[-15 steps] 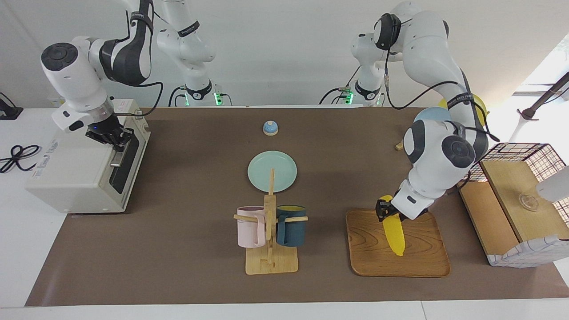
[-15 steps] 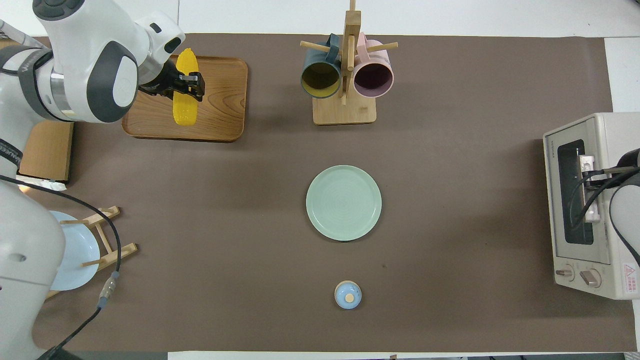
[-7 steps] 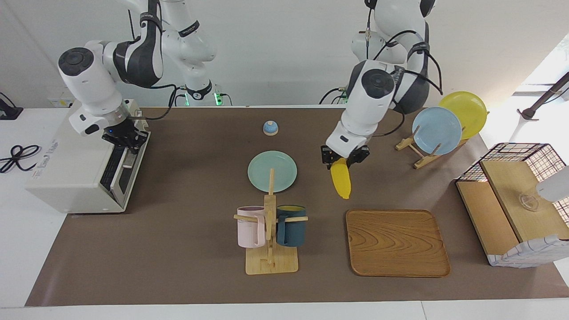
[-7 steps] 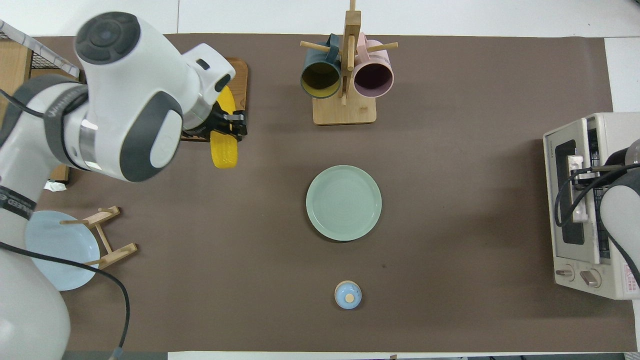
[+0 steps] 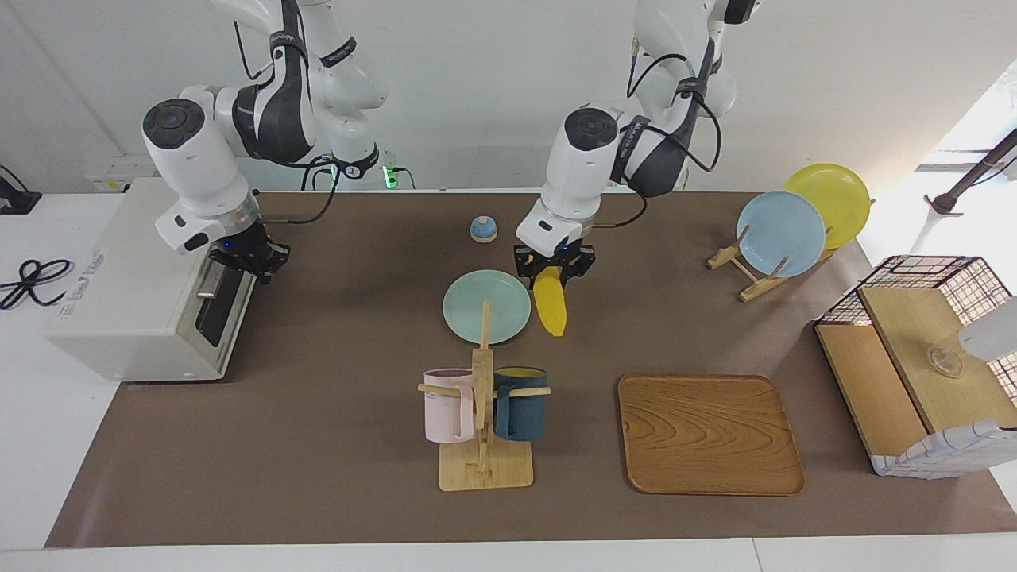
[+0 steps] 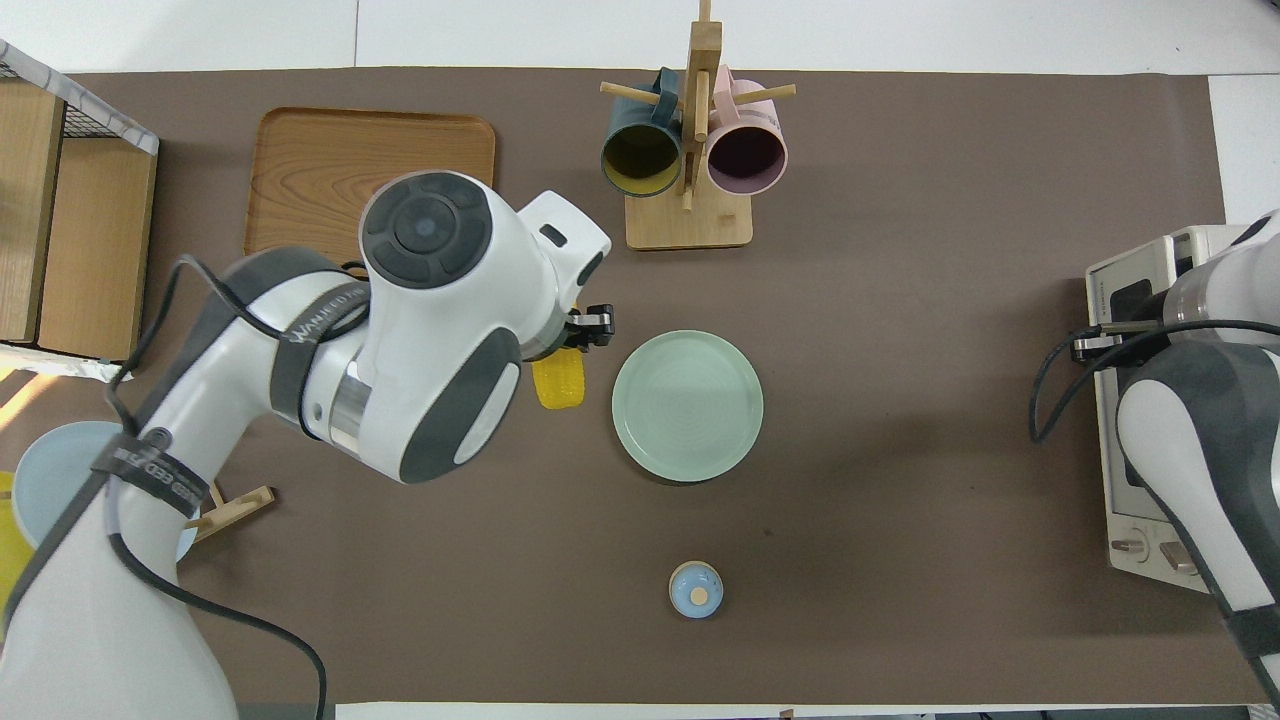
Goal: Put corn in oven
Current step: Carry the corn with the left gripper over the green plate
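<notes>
Brown mat [image 5: 318, 445] on white table [image 5: 32, 445]

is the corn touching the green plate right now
Apart. The facing view shows the corn hanging from the left tool, in the air beside the green plate, with brown mat showing between them.

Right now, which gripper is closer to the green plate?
Left. The left gripper, holding the corn, hangs beside the green plate; the right gripper is at the oven door.
</notes>
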`<state>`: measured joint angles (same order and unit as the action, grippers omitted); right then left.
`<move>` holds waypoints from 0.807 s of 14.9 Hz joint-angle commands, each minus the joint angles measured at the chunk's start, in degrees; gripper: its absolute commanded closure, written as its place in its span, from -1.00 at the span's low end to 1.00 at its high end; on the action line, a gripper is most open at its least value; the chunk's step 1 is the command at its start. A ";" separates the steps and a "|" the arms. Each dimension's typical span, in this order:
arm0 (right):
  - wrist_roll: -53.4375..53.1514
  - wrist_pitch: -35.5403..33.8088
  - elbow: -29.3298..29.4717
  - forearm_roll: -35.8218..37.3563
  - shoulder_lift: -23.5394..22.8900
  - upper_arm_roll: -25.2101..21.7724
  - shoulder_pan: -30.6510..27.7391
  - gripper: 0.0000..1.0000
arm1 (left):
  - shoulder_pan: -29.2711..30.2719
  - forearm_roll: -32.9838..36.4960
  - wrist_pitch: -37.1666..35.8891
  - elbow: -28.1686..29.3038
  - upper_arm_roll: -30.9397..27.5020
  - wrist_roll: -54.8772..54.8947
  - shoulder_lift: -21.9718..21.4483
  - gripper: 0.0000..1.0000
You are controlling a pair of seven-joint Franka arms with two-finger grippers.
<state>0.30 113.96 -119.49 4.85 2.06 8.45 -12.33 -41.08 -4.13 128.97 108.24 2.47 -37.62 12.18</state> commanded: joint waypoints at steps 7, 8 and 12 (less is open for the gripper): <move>2.94 -6.55 6.20 0.60 0.66 -0.01 -1.46 1.00 | -6.73 -0.44 12.89 2.23 -1.41 -3.08 8.38 1.00; 4.61 -6.47 6.11 0.60 0.66 -0.01 -2.77 1.00 | -6.74 -0.44 12.89 2.24 -1.33 -3.08 8.39 1.00; 7.61 -5.41 3.92 0.60 1.28 -0.02 -5.77 1.00 | -6.91 -0.35 12.71 2.41 -1.32 -2.99 8.39 1.00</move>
<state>6.19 108.02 -113.85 5.21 2.64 8.14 -16.85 -46.89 -4.13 141.05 110.16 2.20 -40.25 21.18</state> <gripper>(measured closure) 0.991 0.427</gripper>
